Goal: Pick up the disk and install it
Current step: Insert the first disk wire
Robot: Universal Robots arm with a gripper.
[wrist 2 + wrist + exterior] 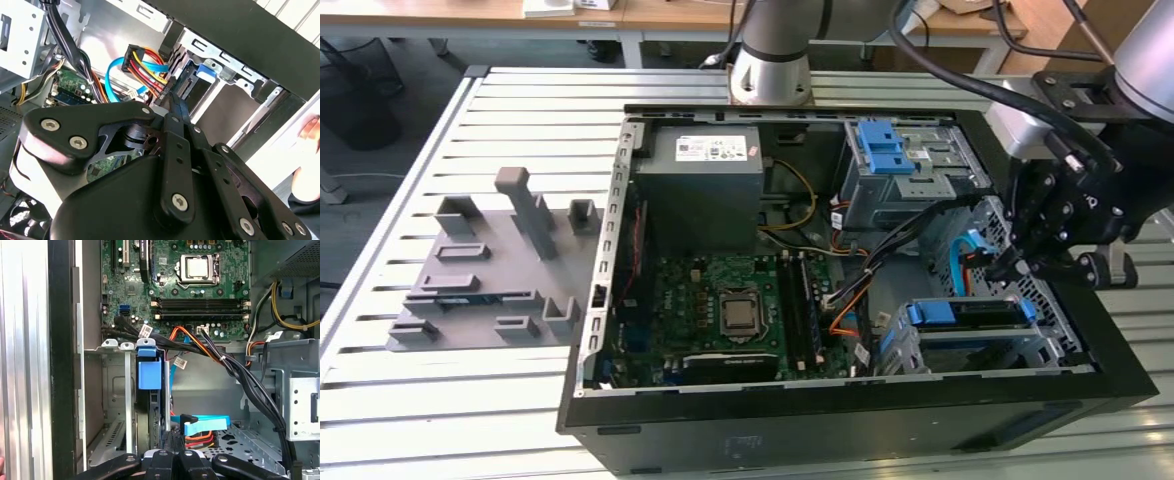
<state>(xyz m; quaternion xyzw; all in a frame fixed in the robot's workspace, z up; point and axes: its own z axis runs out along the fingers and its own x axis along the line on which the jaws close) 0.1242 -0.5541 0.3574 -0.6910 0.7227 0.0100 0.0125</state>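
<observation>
One disk point(149, 410) is seen edge-on in the drive cage point(1051, 340) of the open computer case, directly ahead of the claw point(174, 444), its blue tab point(149, 374) at the end farthest from the fingertips. In the exterior view the disk point(970, 314) lies in the cage just below the claw point(1017, 268). The claw's fingers are drawn together with nothing between them, and whether they touch the disk's edge cannot be told. If seating is the step in hand, the push is best kept in line with the cage's rails, so that the disk is not skewed and jammed. Beside the fingertips a flat blue cable point(206, 425) and a red-and-yellow plug are crowded in, and a black cable bundle point(240, 375) is strung across further ahead; these could be snagged. Beyond the cables the motherboard point(175, 290) is exposed.
</observation>
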